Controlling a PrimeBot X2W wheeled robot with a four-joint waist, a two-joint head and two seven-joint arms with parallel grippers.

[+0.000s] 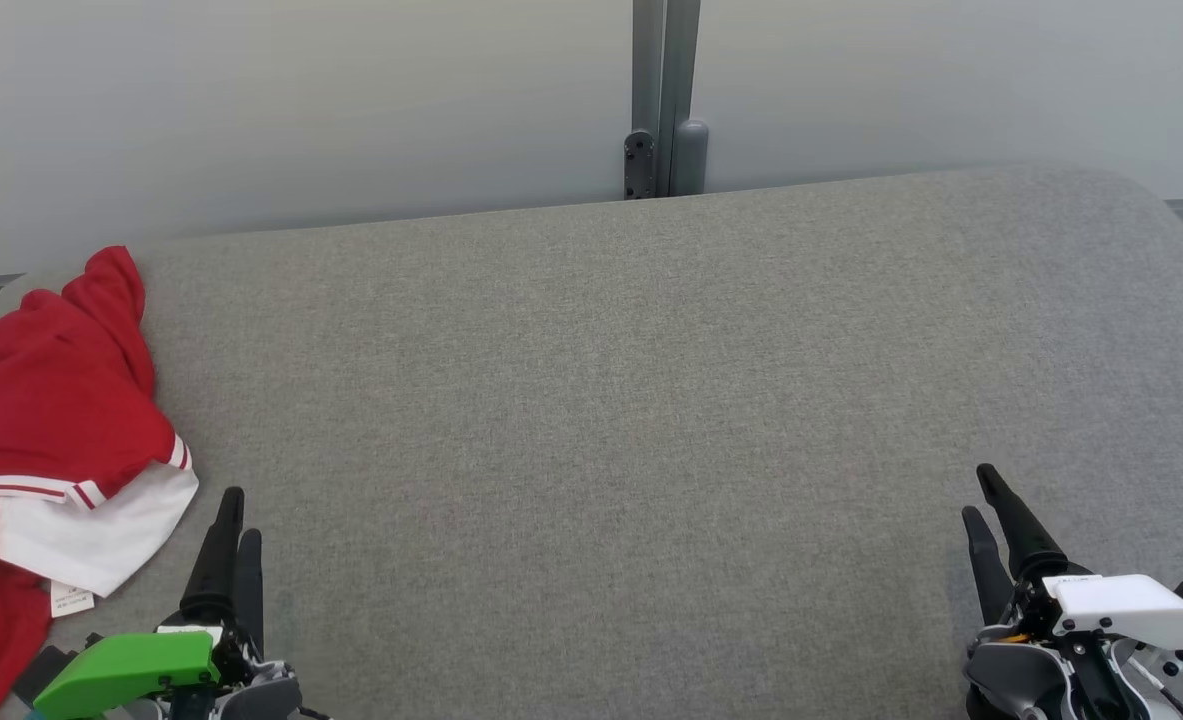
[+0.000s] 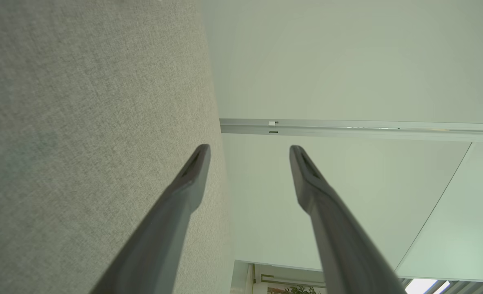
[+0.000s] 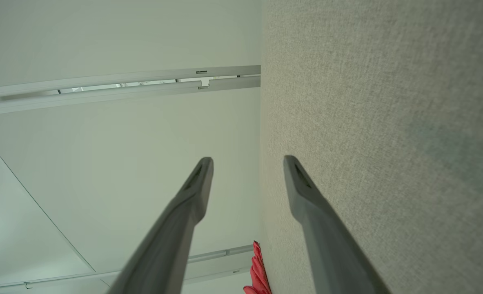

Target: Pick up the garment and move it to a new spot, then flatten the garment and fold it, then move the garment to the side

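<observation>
The red garment [image 1: 41,400] runs off the left edge, so its full shape can't be made out. The print on its small white label [image 1: 71,598] is too tiny to read. In the right wrist view, the bottom edge cuts a red sliver of it.

garment [image 1: 41,400]: red, white panel, red-and-white striped trim | table [image 1: 651,400]: grey flecked fabric | wall [image 1: 251,100]: pale grey

The bench [image 1: 651,400] has a rough, matt woven cloth cover. The garment [image 1: 41,400] is soft matt cloth. The post [image 1: 663,90] looks like smooth metal.
</observation>
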